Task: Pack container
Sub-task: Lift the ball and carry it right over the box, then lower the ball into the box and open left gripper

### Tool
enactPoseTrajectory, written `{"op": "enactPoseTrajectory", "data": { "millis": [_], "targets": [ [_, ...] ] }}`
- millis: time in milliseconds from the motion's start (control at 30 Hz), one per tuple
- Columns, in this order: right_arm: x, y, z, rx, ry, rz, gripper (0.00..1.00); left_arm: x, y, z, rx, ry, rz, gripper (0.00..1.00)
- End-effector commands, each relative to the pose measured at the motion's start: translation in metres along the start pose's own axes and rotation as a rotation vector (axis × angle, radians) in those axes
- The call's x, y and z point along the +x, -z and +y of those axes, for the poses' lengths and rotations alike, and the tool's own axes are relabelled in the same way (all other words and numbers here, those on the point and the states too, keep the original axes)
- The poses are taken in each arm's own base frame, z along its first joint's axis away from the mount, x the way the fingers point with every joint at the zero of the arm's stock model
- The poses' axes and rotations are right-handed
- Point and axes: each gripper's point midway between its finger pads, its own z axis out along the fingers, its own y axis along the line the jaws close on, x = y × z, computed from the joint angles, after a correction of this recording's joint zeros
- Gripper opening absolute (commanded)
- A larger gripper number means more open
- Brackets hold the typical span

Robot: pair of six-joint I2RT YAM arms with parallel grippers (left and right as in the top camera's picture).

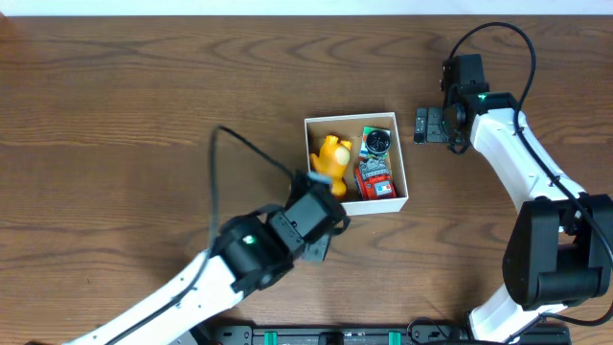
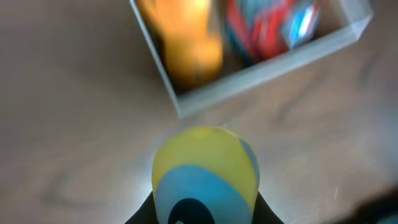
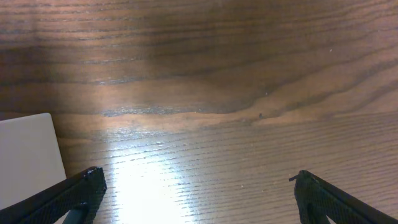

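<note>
**Pinching a yellow-and-blue toy (image 2: pixel 205 180) beside the container (image 1: pixel 383 204)**

Grips the yellow-and-blue toy in the left jaws, just off the container's lower left corner, mid-frame overhead on the desk (image 1: pixel 115 115). Holds the right jaws spread wide just beside the upper right corner, apart from the white wall. Shows an orange toy (image 1: pixel 332 156) inside.

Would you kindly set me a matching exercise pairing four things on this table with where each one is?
1. orange toy
2. red toy
3. yellow and blue toy
4. right gripper

A. open, outside the container
B. held by the left gripper
C. in the container, overhead view's left half
D. in the container, overhead view's right half

Pairs: 1-C, 2-D, 3-B, 4-A
</note>
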Motion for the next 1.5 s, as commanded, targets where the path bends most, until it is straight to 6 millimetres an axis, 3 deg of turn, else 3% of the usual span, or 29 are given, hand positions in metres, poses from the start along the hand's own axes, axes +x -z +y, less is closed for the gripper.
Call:
{"op": "enactPoseTrajectory", "data": {
  "millis": [0, 233, 400, 567, 833, 867, 1000, 1100, 1467],
  "targets": [
    [0.001, -0.002, -0.004, 0.013, -0.022, 0.005, 0.99, -0.051, 0.023, 0.021, -0.143, -0.027, -0.214, 0.06],
    [0.001, -0.002, -0.004, 0.013, -0.022, 0.005, 0.99, -0.102, 0.017, 0.010, -0.098, 0.016, -0.381, 0.06],
    [0.001, -0.002, -0.004, 0.013, -0.022, 0.005, 0.99, -0.121, -0.017, 0.011, -0.089, 0.058, -0.385, 0.06],
    [0.001, -0.002, -0.004, 0.013, -0.022, 0.005, 0.99, -0.130, -0.062, 0.000, -0.014, 0.048, -0.339, 0.06],
    [0.001, -0.002, -0.004, 0.013, -0.022, 0.005, 0.99, -0.114, -0.109, 0.000, 0.015, 0.047, -0.226, 0.06],
    [0.001, -0.002, -0.004, 0.013, -0.022, 0.005, 0.99, -0.112, -0.110, -0.001, 0.018, 0.045, -0.219, 0.11],
    [0.001, -0.002, -0.004, 0.013, -0.022, 0.005, 0.99, -0.108, -0.111, 0.001, 0.011, 0.043, -0.201, 0.62],
    [0.001, -0.002, -0.004, 0.013, -0.022, 0.005, 0.99, -0.103, -0.112, 0.003, 0.003, 0.040, -0.180, 0.82],
    [0.001, -0.002, -0.004, 0.013, -0.022, 0.005, 0.99, -0.105, -0.105, 0.009, -0.005, 0.051, -0.187, 0.85]
  ]
}}
